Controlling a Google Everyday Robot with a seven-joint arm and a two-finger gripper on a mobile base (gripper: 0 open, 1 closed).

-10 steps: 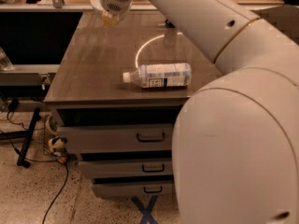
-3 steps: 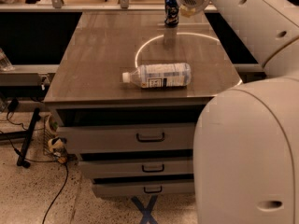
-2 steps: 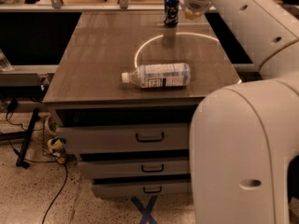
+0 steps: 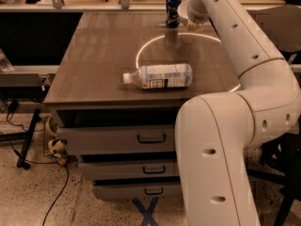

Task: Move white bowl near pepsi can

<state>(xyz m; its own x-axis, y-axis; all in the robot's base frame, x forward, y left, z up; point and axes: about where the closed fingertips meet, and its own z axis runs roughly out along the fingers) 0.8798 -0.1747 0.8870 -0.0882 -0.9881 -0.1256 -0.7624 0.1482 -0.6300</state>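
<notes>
The pepsi can, dark blue with a silver top, stands upright at the far edge of the wooden table. My gripper hangs just right of the can, at the end of the white arm that reaches in from the right. It is shut on the white bowl. Only a white strip of the bowl's rim shows between the can and my wrist; the rest is hidden behind the arm. No gap shows between the bowl and the can.
A clear labelled plastic bottle lies on its side in the middle of the table, cap to the left. A bright light ring falls on the tabletop. Drawers sit under the table front. My arm covers the table's right side.
My gripper has carried the bowl from the far left of the table across to the far right, beside the can. Over the last second it has edged a little lower.
</notes>
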